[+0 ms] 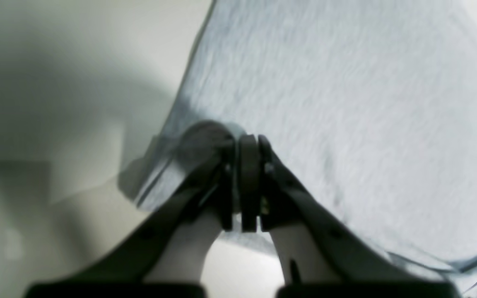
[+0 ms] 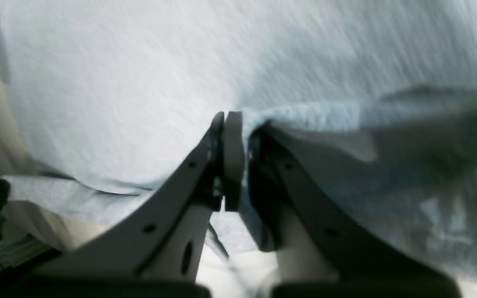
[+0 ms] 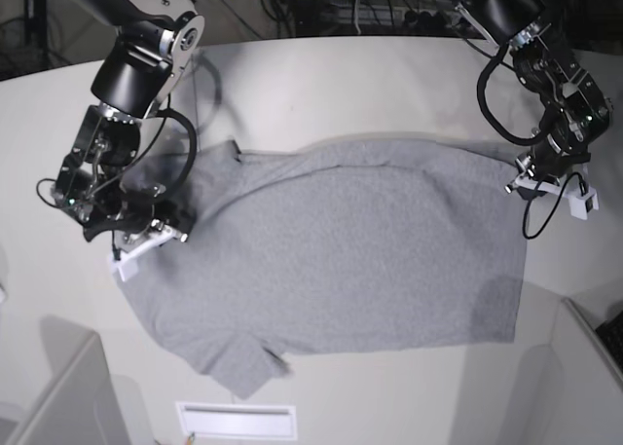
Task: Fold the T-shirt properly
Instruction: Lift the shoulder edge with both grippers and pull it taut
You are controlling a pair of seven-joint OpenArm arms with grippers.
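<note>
While both arms hold cloth, we list the scene as follows.
T-shirt (image 3: 341, 250): heather-grey, near part flat on the surface (image 3: 370, 85), far edge lifted off it, plain side up; long axis runs across the base view, collar end toward that view's left, hem toward its right.
Left end effector (image 3: 550, 177): jaws pressed together, pinching the T-shirt at the far hem corner, on the base view's right; the cloth lies inward from it.
Right end effector (image 3: 146, 233): jaws pressed together, pinching the T-shirt near the far sleeve and shoulder, on the base view's left.
Near sleeve (image 3: 238, 362): free, lying flat at the near edge.
Key relation: we hold the far long edge at both ends; the near long edge lies straight toward the camera, so we judge the fold runs along the long axis, far edge brought over near.
Nearer arm: neither; each sits at its own end.
</note>
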